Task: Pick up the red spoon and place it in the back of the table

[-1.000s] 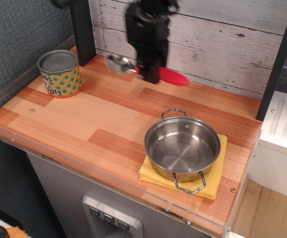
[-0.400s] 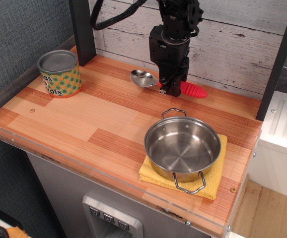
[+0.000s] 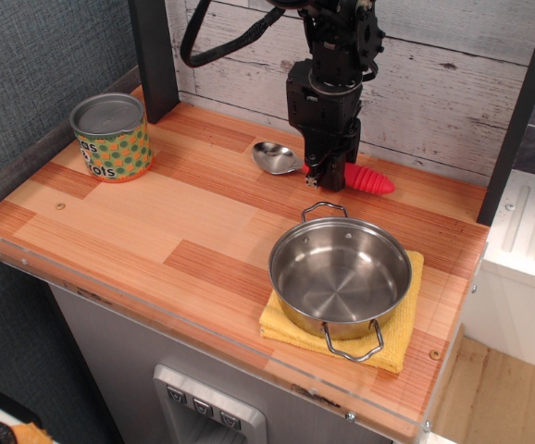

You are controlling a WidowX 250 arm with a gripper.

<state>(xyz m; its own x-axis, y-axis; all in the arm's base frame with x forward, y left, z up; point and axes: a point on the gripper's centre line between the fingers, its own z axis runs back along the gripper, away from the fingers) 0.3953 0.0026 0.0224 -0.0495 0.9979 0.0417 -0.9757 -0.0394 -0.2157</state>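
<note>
A wooden table (image 3: 156,222) with a plank pattern was shown from above and in front, backed by a whitewashed plank wall (image 3: 434,83). In the upper middle of the frame, a black robot arm reached down from the top edge, and its end effector (image 3: 326,176) was closed on the spoon (image 3: 328,169) where the bowl meets the handle. The spoon was positioned near the rear of the table, just in front of the wall; its silver bowl pointed left and its ribbed red handle pointed right. Whether the spoon was resting on the table or held just above it could not be told.

In the upper left of the frame, a tin can (image 3: 110,137) with a green and orange label was seen upright. In the lower right, a steel pot (image 3: 340,275) with two wire handles was set on a folded yellow cloth (image 3: 397,342), close in front of the spoon.
</note>
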